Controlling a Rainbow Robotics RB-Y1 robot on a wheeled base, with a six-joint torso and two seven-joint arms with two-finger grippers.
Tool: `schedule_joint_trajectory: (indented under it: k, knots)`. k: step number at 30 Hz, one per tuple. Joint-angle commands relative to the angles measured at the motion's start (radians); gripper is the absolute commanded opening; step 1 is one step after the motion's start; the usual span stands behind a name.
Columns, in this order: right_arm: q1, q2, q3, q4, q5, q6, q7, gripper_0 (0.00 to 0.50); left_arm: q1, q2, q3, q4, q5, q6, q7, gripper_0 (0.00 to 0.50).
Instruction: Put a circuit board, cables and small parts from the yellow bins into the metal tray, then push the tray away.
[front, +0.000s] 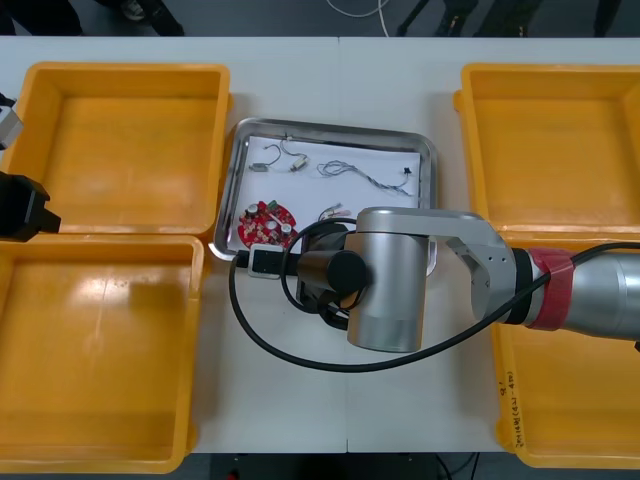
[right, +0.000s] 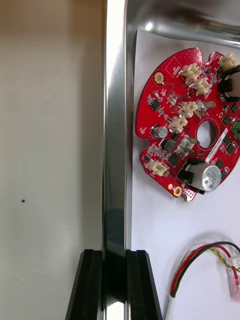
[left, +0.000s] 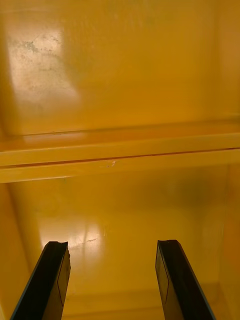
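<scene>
The metal tray (front: 330, 130), white inside, lies between the yellow bins. In it are a round red circuit board (front: 266, 224) (right: 187, 125), a red and yellow cable (right: 200, 260) and thin cables (front: 365, 172) toward its far side. My right gripper (right: 115, 252) is shut on the tray's near rim (right: 115, 125), one finger outside and one inside, just beside the board. The right arm's wrist (front: 385, 280) covers that near edge in the front view. My left gripper (left: 112, 247) hangs open over the orange-looking bin floor (left: 120, 65), holding nothing.
Two yellow bins (front: 125, 140) (front: 95, 340) stand on the left and two (front: 550, 140) (front: 570, 400) on the right, all looking bare inside. The left arm (front: 20, 208) sits at the far left edge. A black cable (front: 260, 340) loops from the right wrist over the table.
</scene>
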Motion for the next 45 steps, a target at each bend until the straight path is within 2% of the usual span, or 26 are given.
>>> schedule_joint_trajectory:
  k: [1, 11, 28, 45]
  knots:
    - [-0.051, -0.030, -0.034, 0.012, 0.025, -0.053, 0.052, 0.000, 0.012, 0.047, 0.032, -0.028, 0.008, 0.006, 0.098, 0.500]
    - [-0.065, -0.069, -0.035, 0.093, 0.040, -0.156, 0.092, 0.000, 0.012, 0.047, 0.032, -0.028, 0.008, 0.006, 0.098, 0.500]
    - [-0.094, -0.069, -0.068, 0.201, 0.052, -0.245, 0.135, 0.000, 0.012, 0.047, 0.032, -0.028, 0.008, 0.006, 0.098, 0.500]
    - [-0.124, -0.069, -0.069, 0.307, 0.063, -0.398, 0.204, 0.000, 0.012, 0.047, 0.032, -0.028, 0.008, 0.006, 0.098, 0.500]
